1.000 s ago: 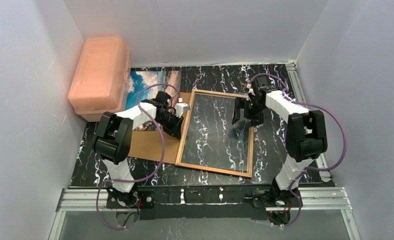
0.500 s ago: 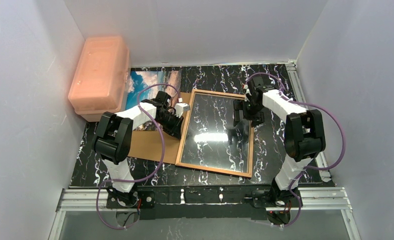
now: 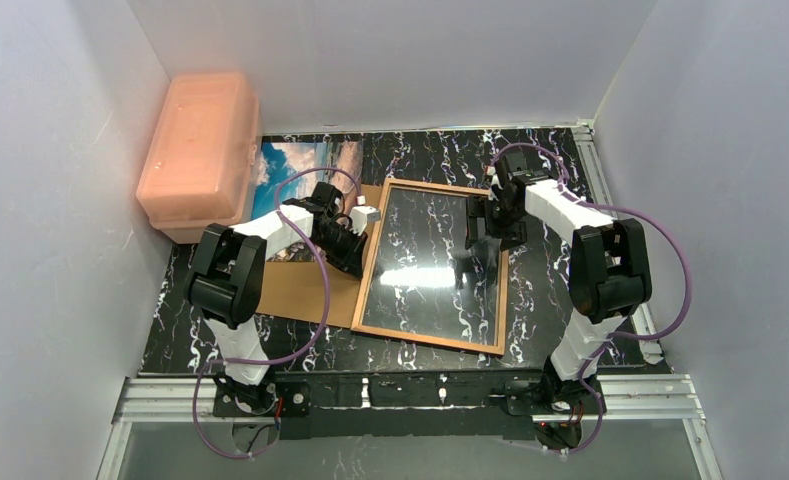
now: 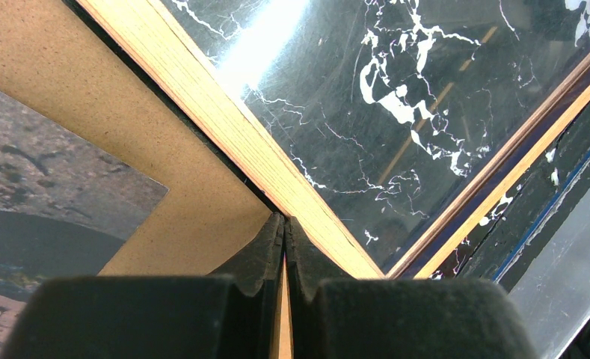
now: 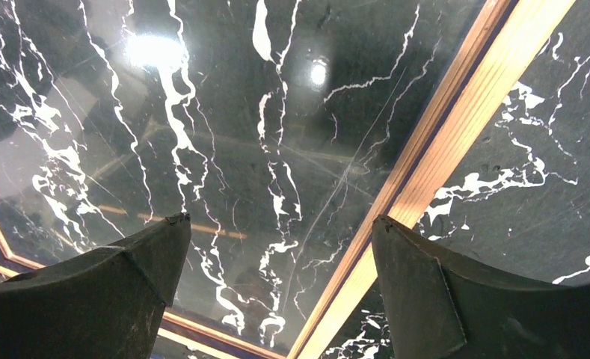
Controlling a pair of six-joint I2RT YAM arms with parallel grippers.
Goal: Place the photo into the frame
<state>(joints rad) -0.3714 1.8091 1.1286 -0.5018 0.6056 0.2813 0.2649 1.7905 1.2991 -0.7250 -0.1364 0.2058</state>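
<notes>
The frame (image 3: 425,338) lies flat in the middle of the table, wood-brown rear edges up, with the marble showing through its pane. The photo (image 3: 292,165) lies at the back left, partly under my left arm; one corner shows in the left wrist view (image 4: 45,202). My left gripper (image 3: 355,255) is shut, and its tips (image 4: 285,224) touch the outer side of the frame's left rail (image 4: 224,120). My right gripper (image 3: 482,235) is open above the frame's far right rail (image 5: 456,127), one finger over the pane and the other over the rail, holding nothing.
A plain brown backing board (image 3: 300,290) lies left of the frame, partly under the frame's left edge and under the photo; it also shows in the left wrist view (image 4: 90,82). A lidded orange plastic box (image 3: 200,150) stands at the back left. White walls enclose the table.
My right gripper has shifted slightly toward the back and left, over the frame's right rail. The left arm and the frame have not moved.
</notes>
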